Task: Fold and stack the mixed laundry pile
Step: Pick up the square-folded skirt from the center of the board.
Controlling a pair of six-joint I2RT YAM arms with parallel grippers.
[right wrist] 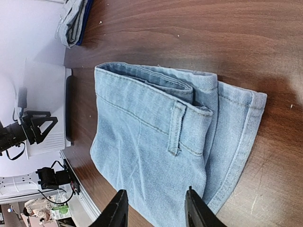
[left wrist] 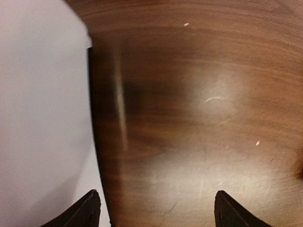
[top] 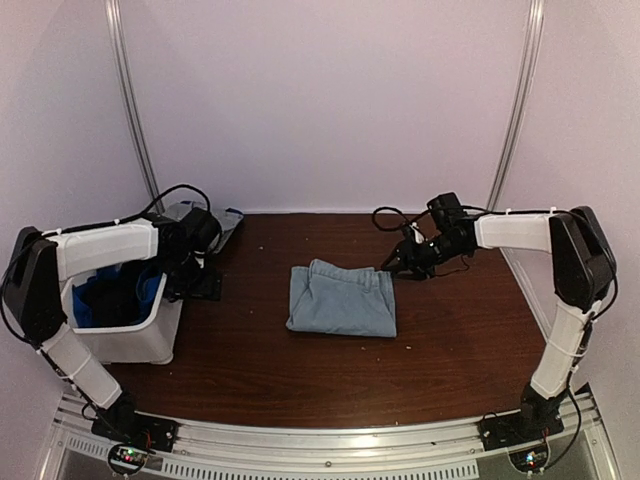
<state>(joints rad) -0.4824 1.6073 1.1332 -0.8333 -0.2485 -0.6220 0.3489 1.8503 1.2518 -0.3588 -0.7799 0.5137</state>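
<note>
Denim piece (top: pixel 341 299): folded, just ahead of right gripper (right wrist: pixel 155 208), jaws narrow, empty. Left gripper (left wrist: pixel 156 210) wide, empty, white bin (top: pixel 150 340) beside it. Fold judged done; next: fetch blue fabric (top: pixel 120 293) from bin.

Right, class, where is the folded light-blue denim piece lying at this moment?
In the top view the folded denim piece lies at the middle of the table, right of the white bin, with the right arm's fingers by its far right corner.
</note>
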